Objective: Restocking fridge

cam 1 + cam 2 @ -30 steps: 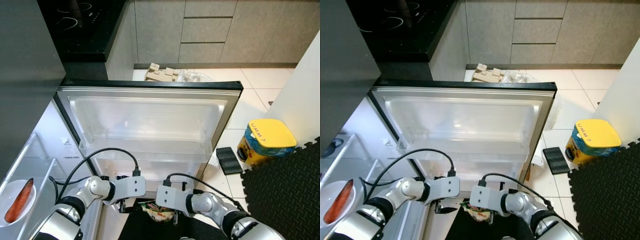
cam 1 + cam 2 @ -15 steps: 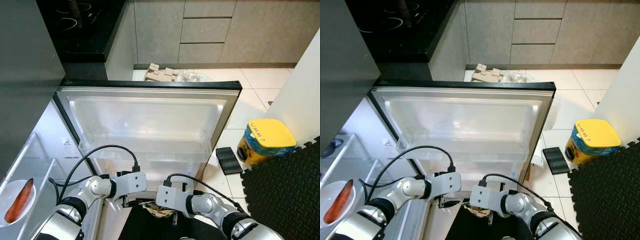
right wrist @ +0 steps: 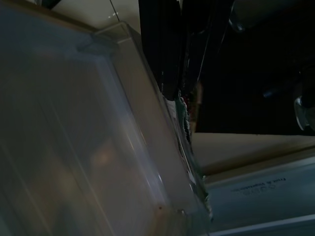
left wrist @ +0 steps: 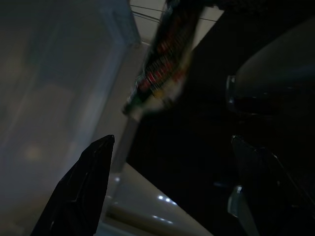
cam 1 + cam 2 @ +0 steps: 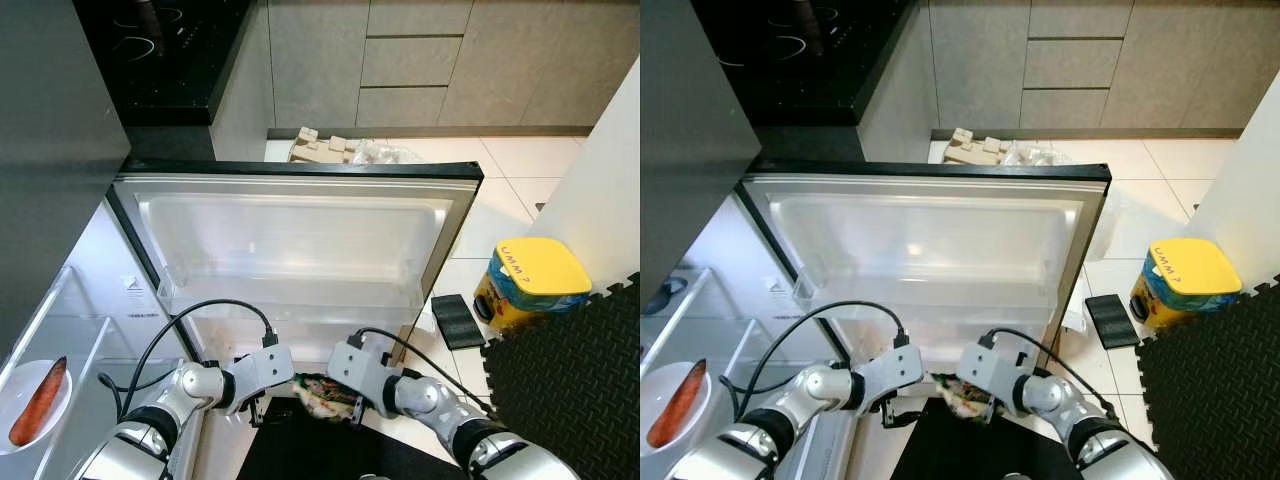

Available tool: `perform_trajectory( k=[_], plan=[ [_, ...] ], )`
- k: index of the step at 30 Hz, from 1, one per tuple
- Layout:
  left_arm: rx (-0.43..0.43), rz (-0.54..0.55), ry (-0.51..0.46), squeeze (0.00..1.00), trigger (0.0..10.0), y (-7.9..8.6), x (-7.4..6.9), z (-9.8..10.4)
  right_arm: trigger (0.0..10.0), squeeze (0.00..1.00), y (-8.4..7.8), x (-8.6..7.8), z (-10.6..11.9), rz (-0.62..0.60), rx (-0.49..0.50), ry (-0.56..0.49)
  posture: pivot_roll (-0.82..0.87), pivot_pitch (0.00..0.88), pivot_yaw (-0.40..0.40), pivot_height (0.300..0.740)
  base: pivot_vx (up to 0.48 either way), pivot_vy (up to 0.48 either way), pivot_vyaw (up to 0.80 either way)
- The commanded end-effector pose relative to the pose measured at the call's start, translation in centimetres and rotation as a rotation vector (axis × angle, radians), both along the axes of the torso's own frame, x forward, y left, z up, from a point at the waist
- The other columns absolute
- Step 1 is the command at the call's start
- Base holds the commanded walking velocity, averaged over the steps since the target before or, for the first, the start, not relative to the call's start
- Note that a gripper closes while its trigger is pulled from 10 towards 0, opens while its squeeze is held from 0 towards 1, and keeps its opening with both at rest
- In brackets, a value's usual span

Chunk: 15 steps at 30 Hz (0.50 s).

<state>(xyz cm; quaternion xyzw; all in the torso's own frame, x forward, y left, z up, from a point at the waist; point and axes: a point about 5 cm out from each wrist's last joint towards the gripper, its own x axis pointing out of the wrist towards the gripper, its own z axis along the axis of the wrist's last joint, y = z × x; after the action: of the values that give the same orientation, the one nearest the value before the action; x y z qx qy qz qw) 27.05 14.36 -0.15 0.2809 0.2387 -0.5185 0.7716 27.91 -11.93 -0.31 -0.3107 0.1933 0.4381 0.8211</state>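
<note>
1. Head views: the right gripper (image 5: 345, 398) has swung its crinkly printed snack packet (image 5: 322, 395) forward and slightly right since a second ago, closer to the lowest shelf of the open fridge door (image 5: 300, 235), a glossy white moulded panel with shallow translucent bins. I judge that stowing it is the step in hand. The left gripper (image 5: 258, 405) sits near, just left of the packet. A carrot (image 5: 38, 401) lies on a white plate (image 5: 22, 378) on a fridge shelf, far left.
2. Left wrist view: its two black fingers (image 4: 81, 189) are spread wide, holding nothing; the packet hangs ahead, blurred.
3. Right wrist view: the fingers (image 3: 165, 44) are pinched together on the packet's thin edge, beside a clear plastic bin wall (image 3: 98, 147).
</note>
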Motion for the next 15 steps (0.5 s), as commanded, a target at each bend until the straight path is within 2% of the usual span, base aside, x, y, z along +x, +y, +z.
perform_trajectory(
  k=[1,3,9,11,15],
  plan=[
    [0.008,0.025,0.008,0.00,10.0,0.9,-0.3,-0.3,10.0,0.00,0.2,0.0,0.1,-0.012,0.029,-0.005,-0.19,0.071,0.015,0.715,0.000,0.000,0.00],
    [-0.020,0.030,0.015,0.00,10.0,0.5,-0.3,-0.2,10.0,0.00,0.6,0.2,0.3,-0.003,0.039,-0.013,-0.19,0.071,0.016,0.715,0.000,0.000,0.00],
    [-0.031,0.020,-0.002,0.00,10.0,-0.3,-0.1,0.0,10.0,0.00,1.4,0.4,0.6,0.014,0.051,-0.023,-0.19,0.070,0.012,0.715,0.000,0.000,0.00],
    [-0.027,0.028,-0.049,0.00,10.0,-0.8,0.4,0.3,10.0,0.00,2.0,0.5,0.8,0.034,0.049,-0.028,-0.19,0.070,0.008,0.715,0.000,0.000,0.00],
    [-0.022,0.040,-0.080,0.00,10.0,-1.0,0.8,0.6,10.0,0.00,2.2,0.6,0.9,0.042,0.051,-0.030,-0.18,0.069,0.006,0.715,0.000,0.000,0.00]
  ],
)
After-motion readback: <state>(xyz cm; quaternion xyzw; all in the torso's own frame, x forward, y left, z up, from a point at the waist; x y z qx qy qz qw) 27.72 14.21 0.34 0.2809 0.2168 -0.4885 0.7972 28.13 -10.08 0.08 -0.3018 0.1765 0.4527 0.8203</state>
